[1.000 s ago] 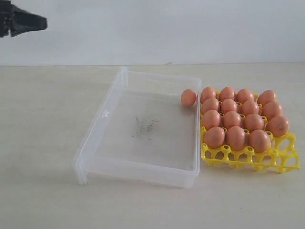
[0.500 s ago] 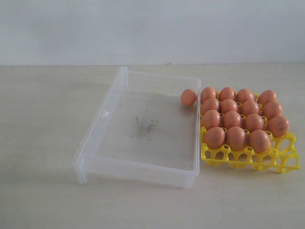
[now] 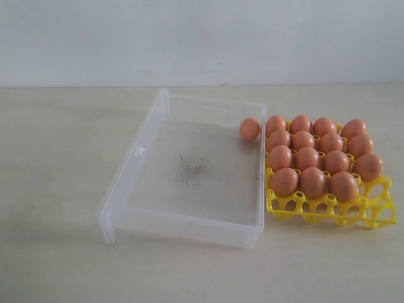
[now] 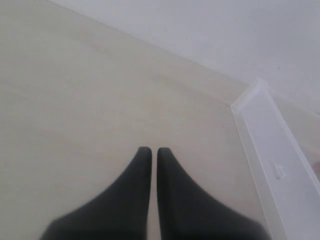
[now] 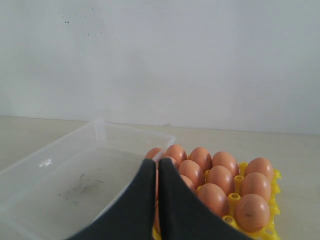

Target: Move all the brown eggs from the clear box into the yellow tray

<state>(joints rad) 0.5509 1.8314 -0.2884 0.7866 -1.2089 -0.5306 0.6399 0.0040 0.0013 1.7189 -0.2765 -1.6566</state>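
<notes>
Exterior view: a clear box (image 3: 189,227) lies on a pale table (image 3: 50,145), with a yellow tray (image 3: 372,213) touching its right wall. About 15 brown eggs (image 3: 307,158) sit in the tray. 1 last egg (image 3: 250,129) sits in the box, in the far corner against that wall — so the task looks nearly finished. No arm shows here.

Left wrist view: the left gripper (image 4: 154,151) is closed to a thin slit, holding nothing, above bare table beside the box's rim.

Right wrist view: the right gripper (image 5: 157,162) — equally closed and empty — faces the box and the tray.

Pale table (image 3: 50,189): clear box (image 3: 189,189), yellow tray (image 3: 363,205)
</notes>
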